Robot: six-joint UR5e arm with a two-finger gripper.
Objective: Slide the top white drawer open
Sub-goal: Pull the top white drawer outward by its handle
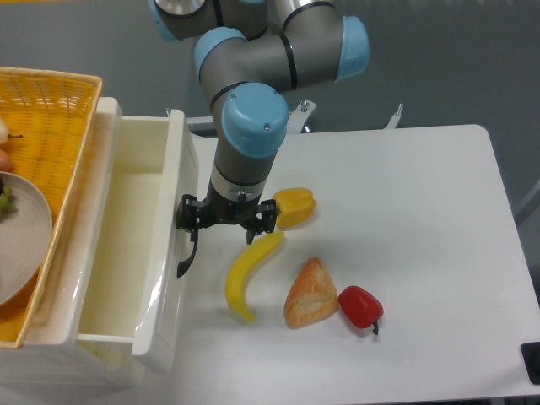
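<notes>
The top white drawer (165, 278) stands pulled out to the right from the cream-white cabinet (84, 368), and its shallow inside is bare. Its curved black handle (186, 254) hangs on the front panel. My gripper (226, 221) points straight down just right of that panel. Its fingers look spread apart, and the left finger (186, 214) sits at the top of the handle. Both fingertips are in view.
A yellow wicker basket (46, 110) with a grey plate (18, 240) rests on the cabinet top. On the white table lie a yellow pepper (294, 207), a banana (251, 275), a pastry (310, 293) and a red pepper (360, 306), all close to my gripper's right.
</notes>
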